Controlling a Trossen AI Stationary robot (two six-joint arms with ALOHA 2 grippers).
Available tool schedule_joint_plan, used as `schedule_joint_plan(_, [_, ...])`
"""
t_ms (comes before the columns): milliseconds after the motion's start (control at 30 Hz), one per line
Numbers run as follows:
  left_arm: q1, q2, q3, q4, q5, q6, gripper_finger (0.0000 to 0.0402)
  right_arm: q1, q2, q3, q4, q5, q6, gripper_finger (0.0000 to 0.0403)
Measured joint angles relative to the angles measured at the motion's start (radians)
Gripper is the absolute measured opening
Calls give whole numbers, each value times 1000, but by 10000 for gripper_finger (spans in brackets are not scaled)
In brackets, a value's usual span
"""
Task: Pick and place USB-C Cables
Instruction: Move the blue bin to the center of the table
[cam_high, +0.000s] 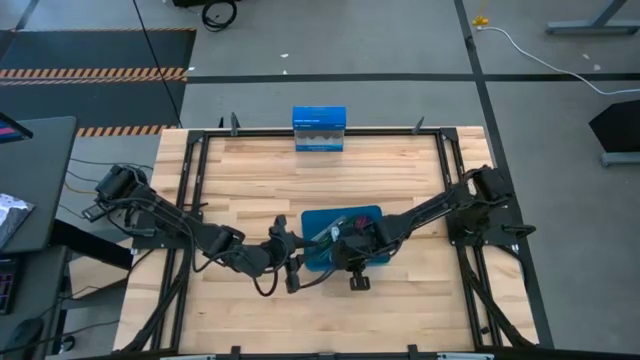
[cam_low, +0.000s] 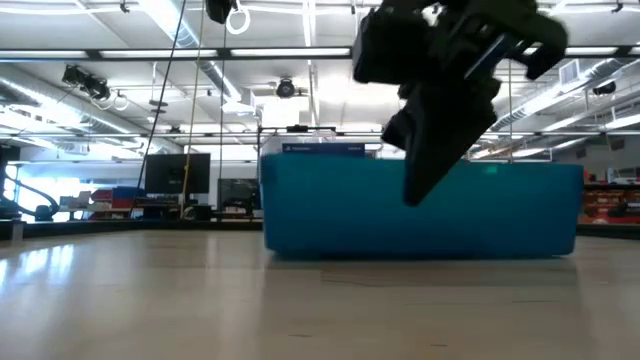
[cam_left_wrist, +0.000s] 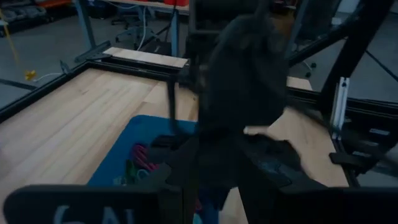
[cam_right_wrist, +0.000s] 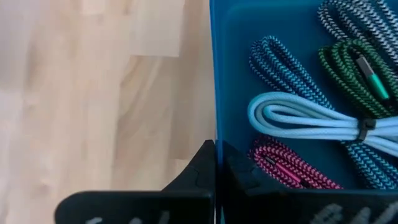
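Your right gripper (cam_right_wrist: 216, 163) sits at the near wall of the blue tray (cam_high: 372, 215), low over the table (cam_high: 250, 180). Its two fingers are pinched together with the tray's thin wall (cam_right_wrist: 212, 74) between them, one finger outside over the wood, one inside; no cable is in their grip.

Your cables lie inside the tray, all bundled. Nearest the right gripper is the pink cable (cam_right_wrist: 292, 165), just inside the wall. Above it in that view lies the pale cable (cam_right_wrist: 305, 118), tied with a dark band, then the teal cable (cam_right_wrist: 280, 62) and the green cable (cam_right_wrist: 354, 68). A grey-white cable (cam_right_wrist: 354, 18) shows at the far corner.

Your left gripper (cam_high: 291, 262) hangs just outside the tray's left edge, near the right arm's wrist. Its fingers are partly open; the right arm fills its wrist view.

A blue-and-white box (cam_high: 319, 129) stands upright at the table's far edge, well apart from the tray
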Motion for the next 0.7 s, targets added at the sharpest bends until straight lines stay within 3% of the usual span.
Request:
schedule_joint_plan(433, [-4,0,0,96,45,113,105,-5,169,225,-103,10,-68,6])
schedule_joint_plan(700, [-3,0,0,98,47,118,105,-5,170,238,-126,7,-68,6])
